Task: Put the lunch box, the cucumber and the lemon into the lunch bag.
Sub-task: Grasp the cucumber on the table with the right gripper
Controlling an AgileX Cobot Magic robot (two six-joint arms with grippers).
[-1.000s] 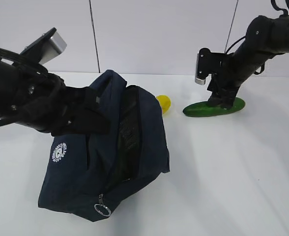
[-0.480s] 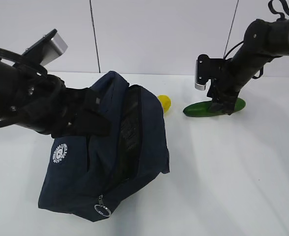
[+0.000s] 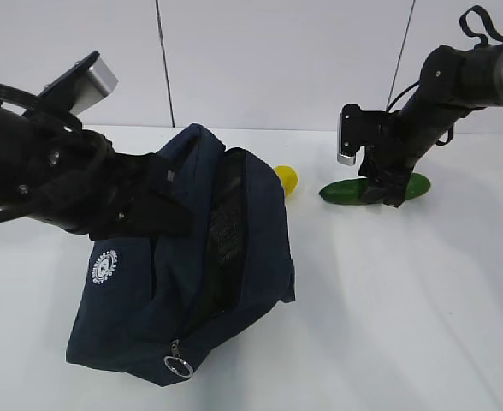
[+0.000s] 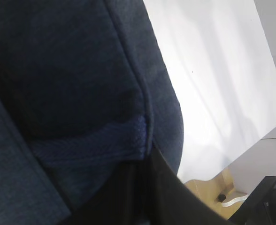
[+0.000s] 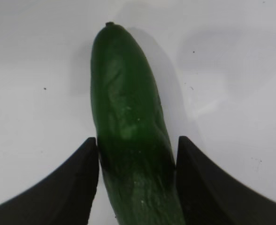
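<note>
The navy lunch bag (image 3: 251, 257) stands tilted on the white table, its dark-lined mouth facing right. My left gripper (image 3: 170, 214) is shut on the bag's upper edge by a strap; the left wrist view shows its dark fingers (image 4: 147, 197) against the lunch bag (image 4: 72, 70). Behind the bag the yellow lemon (image 3: 287, 179) peeks out. The dark green cucumber (image 3: 346, 192) lies on the table at the back right. My right gripper (image 3: 380, 190) is down over it. In the right wrist view the fingers are on either side of the cucumber (image 5: 126, 108), with the right gripper (image 5: 137, 154) still part open. The lunch box is hidden.
The table (image 3: 405, 325) is plain white, backed by a white panelled wall (image 3: 277, 60). A metal ring zipper pull (image 3: 178, 366) hangs at the bag's lower front corner. The table's edge and a wooden stand (image 4: 213, 185) show in the left wrist view.
My right arm's wrist has sunk and shifted a little left over the cucumber, which stays almost where it lay. The bag and left arm have not moved.
</note>
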